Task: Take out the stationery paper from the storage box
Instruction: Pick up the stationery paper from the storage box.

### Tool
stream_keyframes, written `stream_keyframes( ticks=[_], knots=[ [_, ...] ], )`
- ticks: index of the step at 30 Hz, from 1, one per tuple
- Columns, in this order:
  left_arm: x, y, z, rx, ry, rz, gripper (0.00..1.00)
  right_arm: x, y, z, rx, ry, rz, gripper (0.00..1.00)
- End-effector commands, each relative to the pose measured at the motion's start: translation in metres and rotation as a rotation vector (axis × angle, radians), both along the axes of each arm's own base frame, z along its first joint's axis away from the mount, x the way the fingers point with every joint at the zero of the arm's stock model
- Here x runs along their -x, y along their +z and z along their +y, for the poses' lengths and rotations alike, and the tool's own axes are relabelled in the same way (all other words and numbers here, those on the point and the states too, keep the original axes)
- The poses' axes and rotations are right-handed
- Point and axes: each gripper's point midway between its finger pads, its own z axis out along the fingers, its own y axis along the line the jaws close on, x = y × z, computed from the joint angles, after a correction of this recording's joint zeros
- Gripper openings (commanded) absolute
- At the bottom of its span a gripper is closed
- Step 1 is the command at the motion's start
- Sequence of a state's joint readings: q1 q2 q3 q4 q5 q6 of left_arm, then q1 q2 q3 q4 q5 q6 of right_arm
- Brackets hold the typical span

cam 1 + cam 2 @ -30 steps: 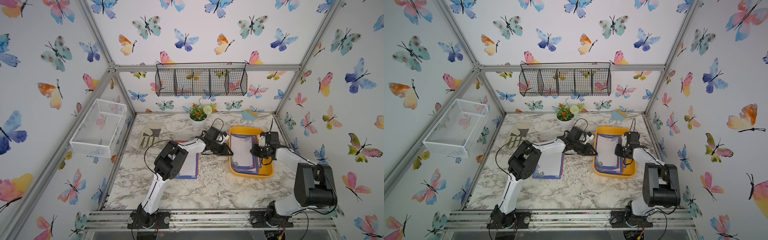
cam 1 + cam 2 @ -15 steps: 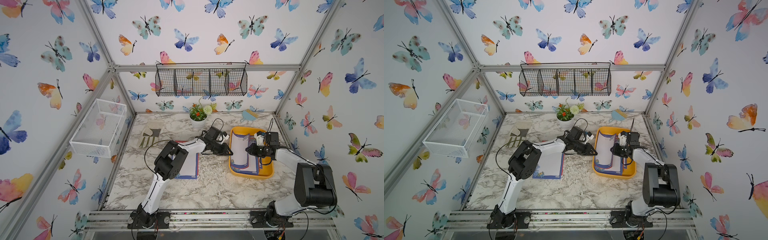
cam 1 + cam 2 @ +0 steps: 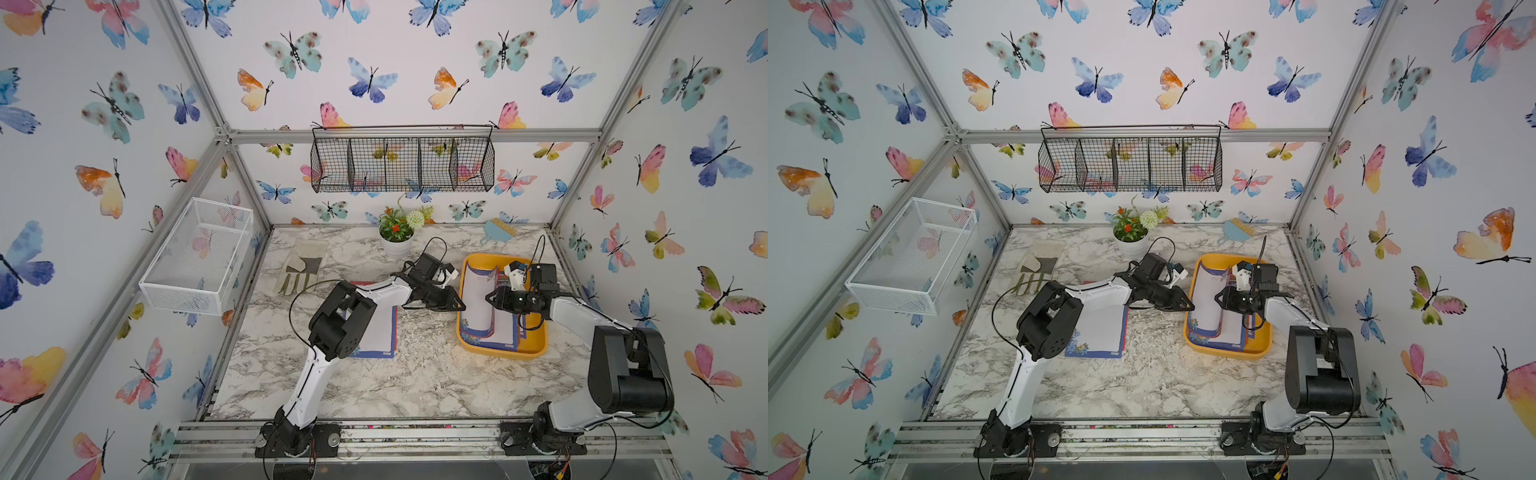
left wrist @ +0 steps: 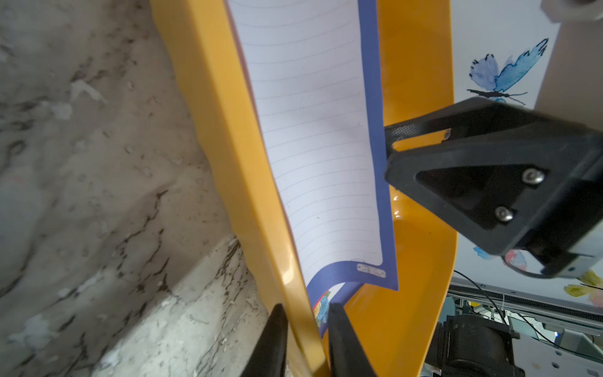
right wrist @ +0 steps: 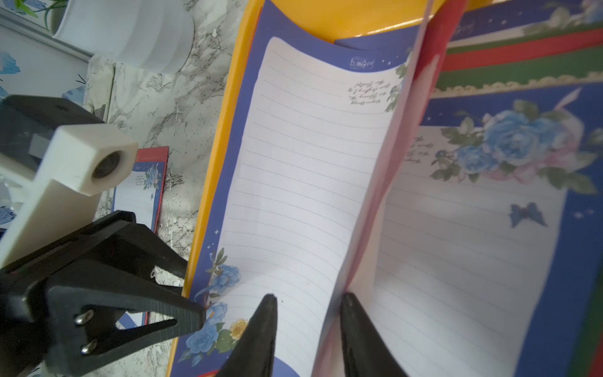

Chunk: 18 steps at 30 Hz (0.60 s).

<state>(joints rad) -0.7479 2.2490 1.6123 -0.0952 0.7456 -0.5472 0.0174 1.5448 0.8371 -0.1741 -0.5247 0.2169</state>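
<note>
Stationery paper (image 3: 478, 299) curls inside the storage box (image 3: 536, 340), its lifted edge between the parted fingers of the right hand (image 5: 306, 298). The left hand (image 4: 305, 308) straddles the box's wall and the sheet's corner; its grip is unclear. Open table (image 3: 415, 382) lies beside the box.

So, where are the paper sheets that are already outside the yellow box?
In both top views the sheets lie flat on the marble table, partly under the left arm, to the left of the storage box.

Two pincers (image 3: 461, 306) (image 3: 489, 297), one storage box (image 3: 535, 334)
</note>
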Motion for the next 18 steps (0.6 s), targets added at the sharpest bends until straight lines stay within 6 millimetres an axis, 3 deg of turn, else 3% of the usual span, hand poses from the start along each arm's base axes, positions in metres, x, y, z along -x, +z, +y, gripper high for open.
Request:
stream_keyframes(
  ticks=[1, 18],
  knots=[
    [0.014, -0.031, 0.002, -0.078, -0.015, 0.052, 0.23, -0.005, 0.002, 0.01, -0.009, 0.05, -0.001, 0.39],
    [0.016, -0.029, 0.001, -0.078, -0.018, 0.048, 0.23, -0.012, -0.023, 0.007, 0.078, 0.056, 0.103, 0.47]
  ],
)
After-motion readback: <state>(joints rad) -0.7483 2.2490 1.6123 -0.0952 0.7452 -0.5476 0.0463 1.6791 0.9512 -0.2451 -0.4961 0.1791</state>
